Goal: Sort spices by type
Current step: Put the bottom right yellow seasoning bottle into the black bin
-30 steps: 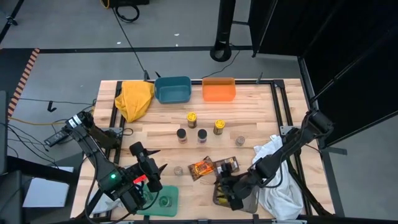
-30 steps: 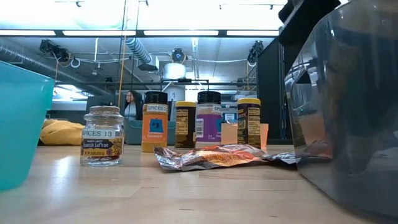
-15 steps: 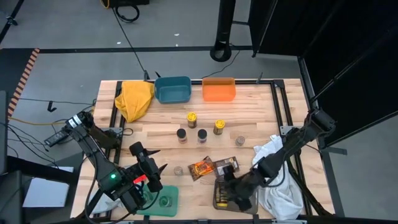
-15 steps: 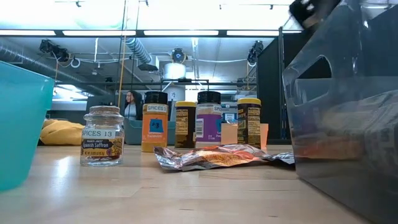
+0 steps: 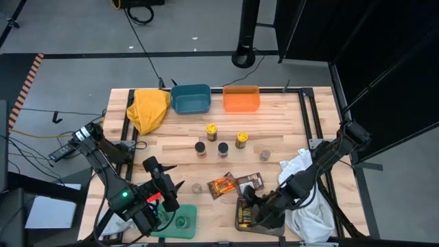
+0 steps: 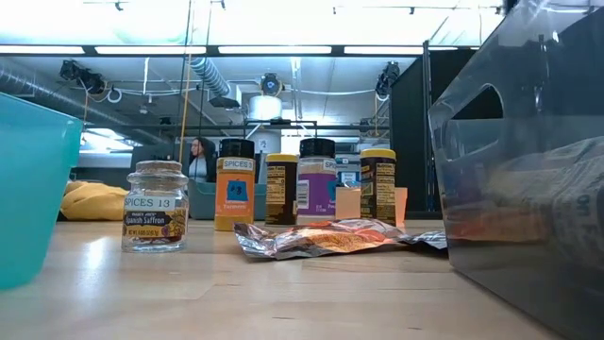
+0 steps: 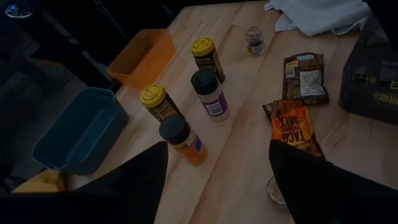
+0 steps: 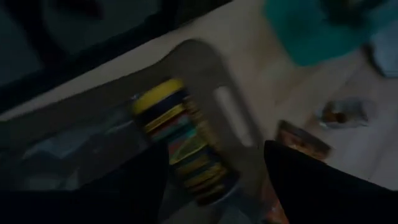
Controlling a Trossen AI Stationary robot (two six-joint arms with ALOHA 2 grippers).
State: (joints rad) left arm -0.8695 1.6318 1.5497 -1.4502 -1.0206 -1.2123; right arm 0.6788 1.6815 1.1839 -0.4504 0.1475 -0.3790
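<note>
My right gripper [image 5: 257,214] fingers spread above a smoky translucent bin [image 8: 186,81], yellow-lidded cylindrical jar [image 8: 180,140] lying between them, left gripper [image 5: 162,201] fingers spread, four upright jars [image 7: 186,93] ahead.

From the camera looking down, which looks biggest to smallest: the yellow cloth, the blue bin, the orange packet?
1. Yellow cloth and blue bin: look about alike, too close to rank.
2. Orange packet: clearly the smallest.

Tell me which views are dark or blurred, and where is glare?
Left wrist view: dim but sharp, the orange packet readable. Right wrist view: dark and smeared, the yellow-lidded jar streaked. Low view: bright ceiling lights behind, foil packet glinting.
</note>
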